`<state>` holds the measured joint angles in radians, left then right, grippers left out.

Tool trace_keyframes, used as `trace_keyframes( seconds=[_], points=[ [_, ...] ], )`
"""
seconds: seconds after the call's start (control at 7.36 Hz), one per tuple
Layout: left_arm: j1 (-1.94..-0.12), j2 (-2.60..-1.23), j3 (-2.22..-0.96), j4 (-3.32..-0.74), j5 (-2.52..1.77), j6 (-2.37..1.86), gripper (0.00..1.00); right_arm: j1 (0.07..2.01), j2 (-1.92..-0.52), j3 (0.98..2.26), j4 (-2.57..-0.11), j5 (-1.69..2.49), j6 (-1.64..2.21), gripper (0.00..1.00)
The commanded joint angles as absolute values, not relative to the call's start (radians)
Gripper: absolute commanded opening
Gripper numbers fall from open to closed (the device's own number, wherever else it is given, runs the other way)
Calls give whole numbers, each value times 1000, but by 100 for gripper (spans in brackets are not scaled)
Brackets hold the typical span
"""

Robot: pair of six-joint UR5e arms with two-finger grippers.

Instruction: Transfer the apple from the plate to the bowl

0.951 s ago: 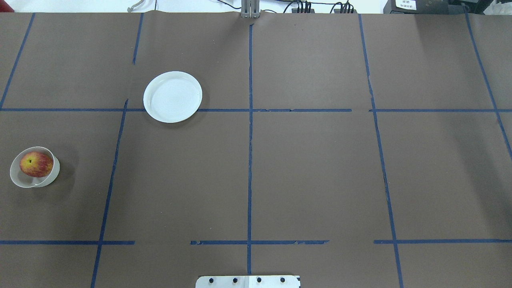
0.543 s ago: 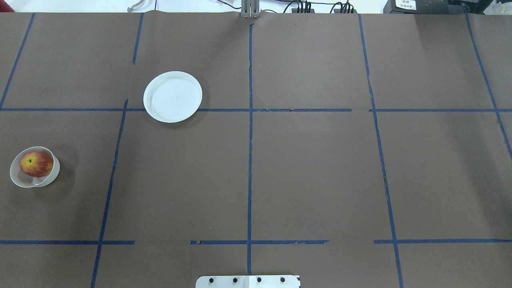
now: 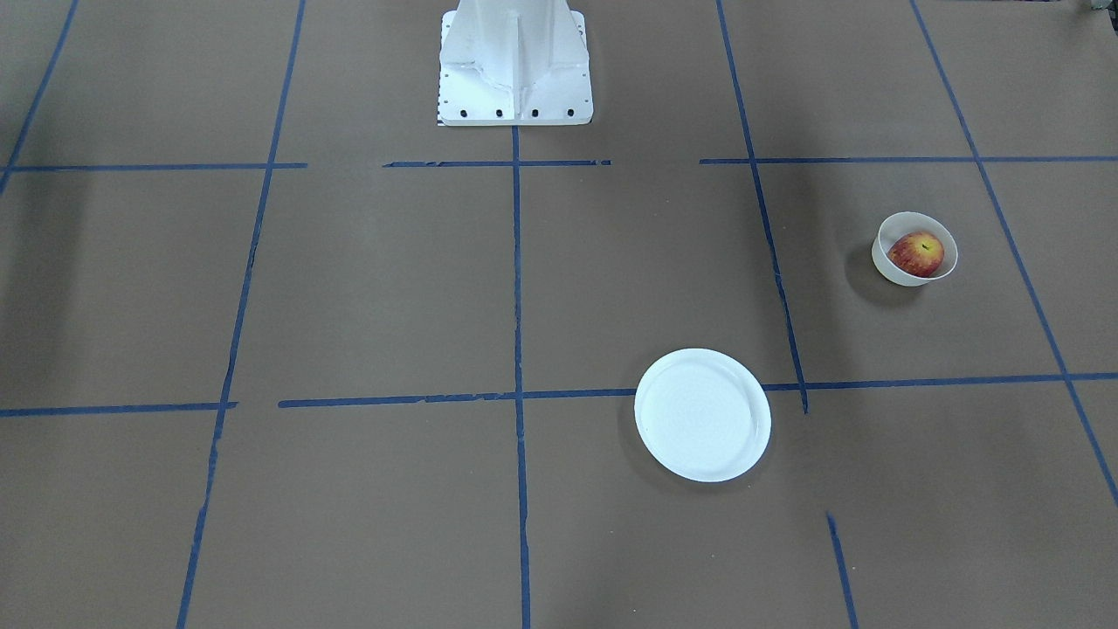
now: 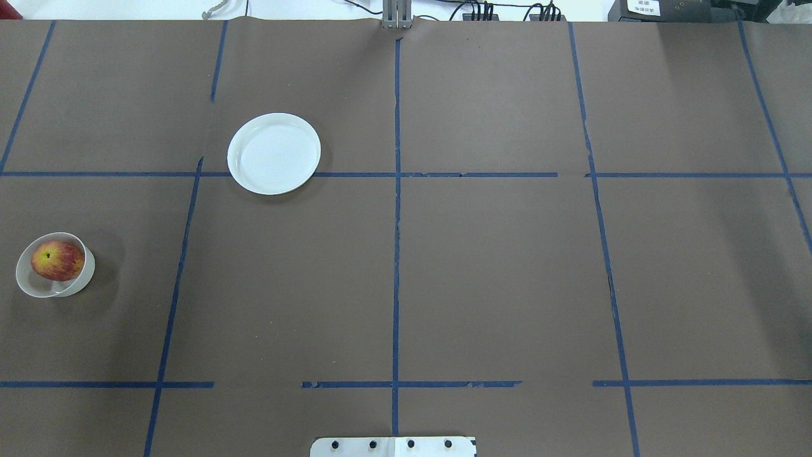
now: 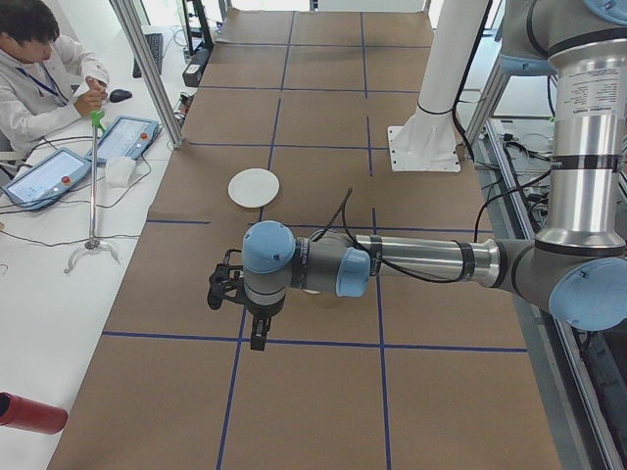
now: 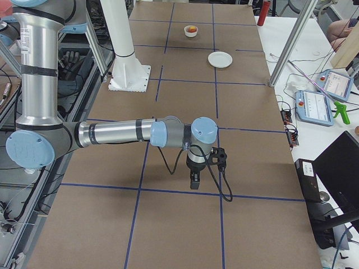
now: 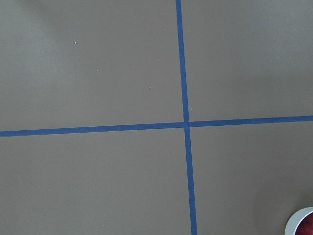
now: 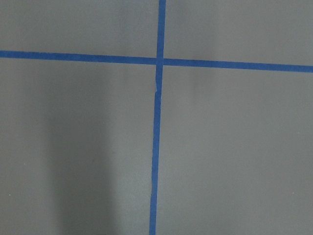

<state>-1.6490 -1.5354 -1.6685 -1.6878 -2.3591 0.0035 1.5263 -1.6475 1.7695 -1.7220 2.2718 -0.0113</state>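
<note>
The red and yellow apple sits inside the small white bowl at the table's left side; both also show in the front view, apple and bowl. The flat white plate lies bare farther back, toward the middle. The left gripper shows only in the exterior left view, hanging over the table; I cannot tell if it is open. The right gripper shows only in the exterior right view; I cannot tell if it is open or closed. A bowl rim peeks into the left wrist view's corner.
The table is covered in brown paper with blue tape lines. The robot's white base stands at the near edge. An operator sits with tablets at a side desk.
</note>
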Motion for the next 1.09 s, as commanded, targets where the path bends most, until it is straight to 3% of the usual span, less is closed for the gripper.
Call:
trace_keyframes(
  seconds=[0.0, 0.54, 0.95],
  points=[
    [-1648, -1540, -1664, -1695, -2355, 9, 100, 1526, -1647, 1769, -1723, 2272, -11, 100],
    [-1634, -1557, -1660, -1684, -2352, 11, 100, 1526, -1647, 1769, -1723, 2272, -12, 100],
    [-1632, -1642, -1557, -1649, -2359, 6, 100, 1526, -1647, 1769, -1721, 2272, -11, 100]
  ],
)
